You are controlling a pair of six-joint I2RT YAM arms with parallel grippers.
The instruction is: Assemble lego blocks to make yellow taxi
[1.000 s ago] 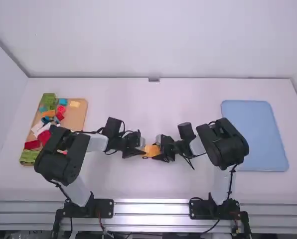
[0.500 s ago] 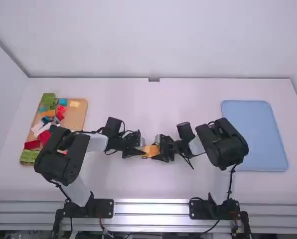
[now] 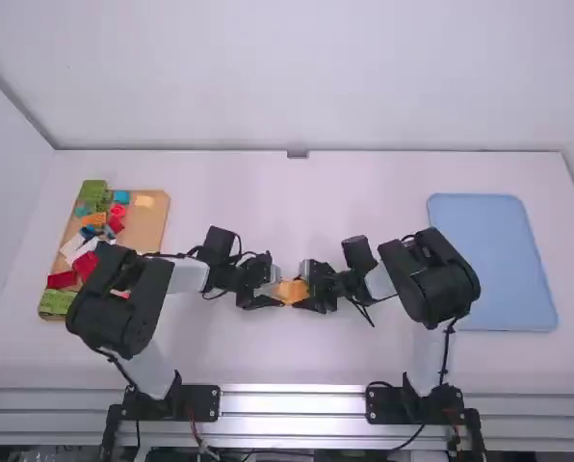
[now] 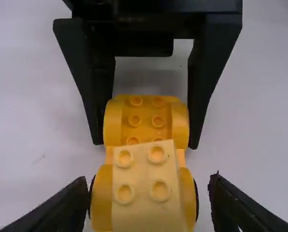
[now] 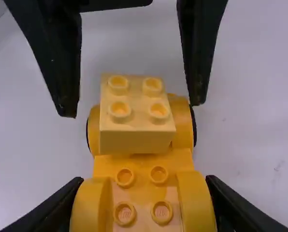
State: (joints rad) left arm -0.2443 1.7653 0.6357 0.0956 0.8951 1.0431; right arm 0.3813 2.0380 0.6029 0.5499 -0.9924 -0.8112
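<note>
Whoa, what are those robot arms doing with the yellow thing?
They look to be building a toy taxi from blocks. The right end effector is gripping the yellow car body by its sides. The left end effector is open around the other end, where a pale yellow block sits on top, a bit crooked. More colorful blocks lie on the brown board.

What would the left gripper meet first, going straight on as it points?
Probably the pale yellow block on the orange car, between the open fingers of the left gripper; the right gripper lies beyond, but depth is unclear.
</note>
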